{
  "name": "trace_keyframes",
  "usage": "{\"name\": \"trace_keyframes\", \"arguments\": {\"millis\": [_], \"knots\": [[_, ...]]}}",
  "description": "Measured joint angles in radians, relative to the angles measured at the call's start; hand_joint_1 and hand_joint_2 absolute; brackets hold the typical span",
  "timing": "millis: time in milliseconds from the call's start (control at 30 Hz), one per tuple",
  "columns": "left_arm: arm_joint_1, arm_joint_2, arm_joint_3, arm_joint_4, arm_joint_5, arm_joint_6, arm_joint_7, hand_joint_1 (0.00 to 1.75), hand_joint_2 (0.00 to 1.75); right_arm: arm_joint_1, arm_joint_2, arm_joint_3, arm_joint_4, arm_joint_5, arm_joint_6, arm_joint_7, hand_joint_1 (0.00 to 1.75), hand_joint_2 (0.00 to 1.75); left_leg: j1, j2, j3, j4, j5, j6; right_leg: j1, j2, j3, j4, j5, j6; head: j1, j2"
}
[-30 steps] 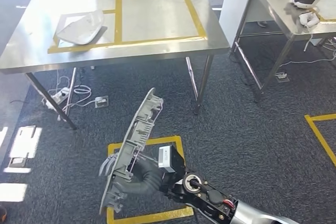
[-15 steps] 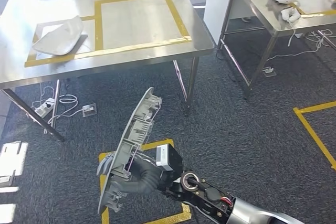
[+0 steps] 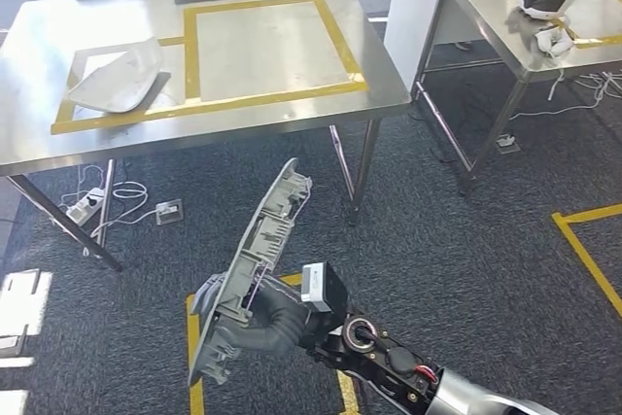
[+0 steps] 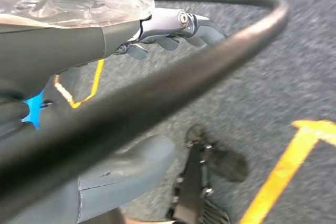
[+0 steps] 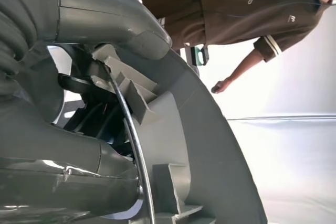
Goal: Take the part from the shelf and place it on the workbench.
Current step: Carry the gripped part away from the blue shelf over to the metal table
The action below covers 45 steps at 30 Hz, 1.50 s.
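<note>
two steel tables: one workbench [image 3: 220,123] and one side table [image 3: 499,36]. two grey moulded parts: one held part [image 3: 253,259], one on the bench [image 3: 118,80]. one power strip [image 3: 85,206]. one person [image 5: 238,9].

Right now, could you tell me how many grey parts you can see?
2. One long ribbed grey part is held upright in the right hand above the carpet; one flat pale part lies on the workbench, left of its yellow-taped square. Others may be hidden.

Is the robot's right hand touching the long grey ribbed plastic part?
Touching. The head view shows the right hand wrapped around the long grey ribbed plastic part, held above the floor.
</note>
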Motion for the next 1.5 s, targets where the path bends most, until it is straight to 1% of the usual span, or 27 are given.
{"name": "trace_keyframes", "arguments": {"millis": [33, 133, 200, 233, 300, 333, 367, 400, 467, 500, 567, 667, 733, 800, 833, 867, 900, 967, 1033, 1100, 1200, 1267, 1333, 1367, 1400, 1433, 1500], "knots": [[-0.001, 0.0, 0.0, 0.0, -0.001, 0.0, 0.0, 0.0, 1.75, 0.0, 0.0, -0.002, -0.001, 0.0, -0.001, 0.0, 1.75, 1.75, -0.002, 0.001, 0.002, -0.001, -0.003, -0.005, 0.003, -0.004, 0.012, -0.029, 0.006, -0.005, -0.001, 0.0], [-0.003, 0.001, 0.0, 0.0, -0.003, -0.001, 0.0, 0.0, 1.75, 0.004, -0.001, -0.005, -0.006, 0.008, -0.007, 0.002, 1.75, 1.75, -0.002, 0.009, 0.007, -0.009, -0.006, -0.021, 0.005, 0.004, 0.026, -0.049, -0.005, -0.022, -0.006, 0.0], [-0.005, 0.001, 0.0, 0.0, -0.004, -0.001, -0.002, 0.0, 1.75, 0.007, -0.002, -0.007, -0.011, 0.015, -0.009, 0.005, 1.75, 1.75, 0.0, 0.007, -0.009, 0.033, -0.028, -0.027, 0.001, 0.008, 0.043, -0.064, -0.006, -0.033, -0.012, 0.0], [-0.005, 0.001, 0.0, 0.0, -0.005, -0.001, -0.003, 0.0, 1.75, 0.008, -0.002, -0.009, -0.013, 0.017, -0.009, 0.006, 1.75, 1.75, 0.0, 0.003, -0.04, 0.088, -0.048, -0.028, -0.001, 0.009, 0.05, -0.07, -0.007, -0.038, -0.017, 0.0], [-0.005, 0.001, 0.0, 0.0, -0.006, -0.001, -0.005, 0.0, 1.75, 0.008, -0.003, -0.011, -0.013, 0.019, -0.009, 0.007, 1.75, 1.75, 0.0, -0.001, -0.135, 0.229, -0.083, -0.028, 0.0, 0.01, 0.057, -0.073, -0.013, -0.044, -0.022, 0.0], [-0.003, 0.001, 0.0, 0.0, -0.006, -0.001, -0.005, 0.0, 1.75, 0.009, -0.003, -0.011, -0.013, 0.02, -0.009, 0.007, 1.75, 1.75, 0.0, -0.001, -0.175, 0.274, -0.083, -0.029, 0.0, 0.012, 0.061, -0.073, -0.017, -0.046, -0.022, 0.0], [-0.001, 0.001, 0.0, 0.0, -0.006, -0.001, -0.005, 0.0, 1.75, 0.011, -0.004, -0.011, -0.013, 0.021, -0.009, 0.007, 1.75, 1.75, 0.001, -0.002, -0.197, 0.284, -0.064, -0.03, 0.0, 0.015, 0.067, -0.073, -0.023, -0.047, -0.022, 0.0], [0.001, 0.001, 0.0, 0.0, -0.007, 0.001, -0.006, 0.0, 1.75, 0.012, -0.004, -0.011, -0.013, 0.022, -0.009, 0.007, 1.75, 1.75, 0.001, -0.002, -0.198, 0.254, -0.028, -0.031, -0.002, 0.018, 0.075, -0.073, -0.029, -0.045, -0.022, 0.0], [0.003, 0.0, -0.001, 0.001, -0.009, 0.006, -0.007, 0.0, 1.75, 0.015, -0.004, -0.011, -0.014, 0.024, -0.005, 0.006, 1.75, 1.75, 0.003, -0.003, -0.157, 0.125, 0.059, -0.034, -0.003, 0.025, 0.089, -0.071, -0.043, -0.036, -0.024, 0.0], [0.002, 0.001, -0.001, 0.001, -0.009, 0.008, -0.007, 0.0, 1.75, 0.016, -0.004, -0.012, -0.014, 0.024, -0.001, 0.005, 1.75, 1.75, 0.002, -0.005, -0.135, 0.068, 0.082, -0.032, -0.001, 0.029, 0.093, -0.069, -0.05, -0.03, -0.027, 0.0], [0.001, 0.001, -0.001, 0.001, -0.006, 0.005, -0.004, 0.0, 1.75, 0.017, -0.004, -0.014, -0.017, 0.025, 0.008, 0.0, 1.75, 1.75, -0.002, -0.007, -0.114, 0.019, 0.085, -0.021, 0.004, 0.034, 0.093, -0.07, -0.063, -0.019, -0.028, 0.0], [0.0, 0.001, -0.001, 0.0, -0.007, 0.003, -0.003, 0.0, 1.75, 0.017, -0.003, -0.015, -0.025, 0.036, 0.015, -0.006, 1.75, 1.75, -0.003, -0.007, -0.104, 0.011, 0.075, 0.003, 0.001, 0.032, 0.096, -0.062, -0.08, -0.005, -0.023, 0.0], [0.0, 0.001, -0.001, 0.0, -0.007, 0.002, -0.003, 0.0, 1.75, 0.015, -0.003, -0.016, -0.032, 0.045, 0.017, -0.009, 1.75, 1.75, -0.001, -0.005, -0.093, 0.007, 0.07, 0.016, -0.002, 0.026, 0.063, 0.02, -0.124, 0.004, -0.017, 0.0], [0.0, 0.0, -0.001, 0.0, -0.007, 0.001, -0.003, 0.0, 1.75, 0.013, -0.003, -0.017, -0.036, 0.048, 0.018, -0.01, 1.75, 1.75, -0.002, -0.004, -0.082, 0.007, 0.061, 0.023, -0.002, 0.023, -0.013, 0.166, -0.185, 0.008, -0.01, 0.0], [0.0, 0.0, -0.001, 0.0, -0.007, 0.001, -0.003, 0.0, 1.75, 0.013, -0.003, -0.018, -0.037, 0.048, 0.018, -0.01, 1.75, 1.75, -0.003, -0.004, -0.076, 0.007, 0.056, 0.024, -0.002, 0.023, -0.047, 0.22, -0.197, 0.009, -0.009, 0.0], [0.0, 0.0, -0.001, 0.0, -0.007, 0.001, -0.003, 0.0, 1.75, 0.013, -0.003, -0.018, -0.037, 0.048, 0.018, -0.01, 1.75, 1.75, -0.003, -0.005, -0.068, 0.007, 0.05, 0.024, -0.002, 0.023, -0.065, 0.238, -0.187, 0.008, -0.008, 0.0], [0.0, -0.001, -0.001, 0.0, -0.007, 0.001, -0.003, 0.0, 1.75, 0.013, -0.003, -0.019, -0.038, 0.048, 0.018, -0.01, 1.75, 1.75, -0.003, -0.006, -0.059, 0.007, 0.043, 0.022, -0.002, 0.022, -0.063, 0.215, -0.155, 0.007, -0.006, 0.0], [0.0, -0.002, -0.001, 0.0, -0.007, 0.001, -0.003, 0.0, 1.75, 0.012, -0.003, -0.019, -0.039, 0.048, 0.018, -0.01, 1.75, 1.75, -0.003, -0.01, -0.038, 0.007, 0.029, 0.017, -0.001, 0.022, -0.018, 0.08, -0.06, -0.002, -0.001, 0.0], [-0.001, -0.005, -0.001, 0.0, -0.007, 0.0, -0.003, 0.0, 1.75, 0.011, -0.003, -0.019, -0.041, 0.05, 0.017, -0.01, 1.75, 1.75, -0.005, -0.013, -0.03, 0.006, 0.019, 0.007, 0.006, 0.02, 0.023, -0.027, -0.007, -0.015, -0.002, 0.0], [-0.003, -0.006, -0.001, 0.0, -0.007, 0.0, -0.003, 0.0, 1.75, 0.008, -0.003, -0.019, -0.044, 0.056, 0.015, -0.011, 1.75, 1.75, -0.007, -0.014, -0.03, 0.001, 0.018, -0.004, 0.014, 0.021, 0.032, -0.05, -0.006, -0.024, -0.006, 0.0], [-0.004, -0.003, -0.001, 0.0, -0.006, -0.001, -0.003, 0.0, 1.75, -0.005, 0.0, -0.019, -0.051, 0.066, 0.007, -0.01, 1.75, 1.75, -0.005, -0.013, -0.031, 0.015, 0.005, -0.019, 0.005, 0.022, 0.052, -0.075, -0.004, -0.039, -0.01, 0.0], [-0.005, -0.002, 0.0, 0.0, -0.006, -0.002, -0.006, 0.0, 1.75, -0.024, 0.003, -0.019, -0.053, 0.069, 0.001, -0.007, 1.75, 1.75, -0.005, -0.013, -0.088, 0.123, -0.037, -0.024, 0.0, 0.019, 0.068, -0.089, -0.006, -0.048, -0.018, 0.0], [-0.004, -0.001, 0.0, 0.0, -0.006, -0.003, -0.009, 0.0, 1.75, -0.04, 0.005, -0.019, -0.053, 0.071, -0.004, -0.005, 1.75, 1.75, -0.003, -0.013, -0.179, 0.261, -0.076, -0.03, 0.0, 0.018, 0.077, -0.091, -0.014, -0.053, -0.022, 0.0], [-0.003, -0.001, 0.0, 0.0, -0.006, -0.003, -0.01, 0.0, 1.75, -0.045, 0.005, -0.018, -0.052, 0.072, -0.007, -0.004, 1.75, 1.75, -0.002, -0.013, -0.21, 0.295, -0.072, -0.034, -0.001, 0.018, 0.082, -0.091, -0.019, -0.053, -0.022, 0.0], [-0.002, 0.0, 0.0, 0.0, -0.006, -0.004, -0.012, 0.0, 1.75, -0.049, 0.005, -0.017, -0.052, 0.072, -0.01, -0.003, 1.75, 1.75, 0.001, -0.013, -0.22, 0.285, -0.045, -0.037, -0.003, 0.019, 0.089, -0.09, -0.026, -0.05, -0.023, 0.0], [-0.001, 0.002, -0.001, 0.0, -0.008, -0.004, -0.015, 0.0, 1.75, -0.055, 0.005, -0.016, -0.052, 0.072, -0.014, -0.002, 1.75, 1.75, 0.003, -0.013, -0.209, 0.236, -0.001, -0.04, -0.006, 0.02, 0.098, -0.089, -0.033, -0.046, -0.023, 0.0], [0.0, 0.003, -0.002, 0.001, -0.014, -0.002, -0.021, 0.0, 1.75, -0.069, 0.007, -0.013, -0.051, 0.073, -0.021, 0.0, 1.75, 1.75, 0.007, -0.011, -0.155, 0.09, 0.081, -0.045, -0.007, 0.024, 0.108, -0.083, -0.052, -0.034, -0.026, 0.0]]}}
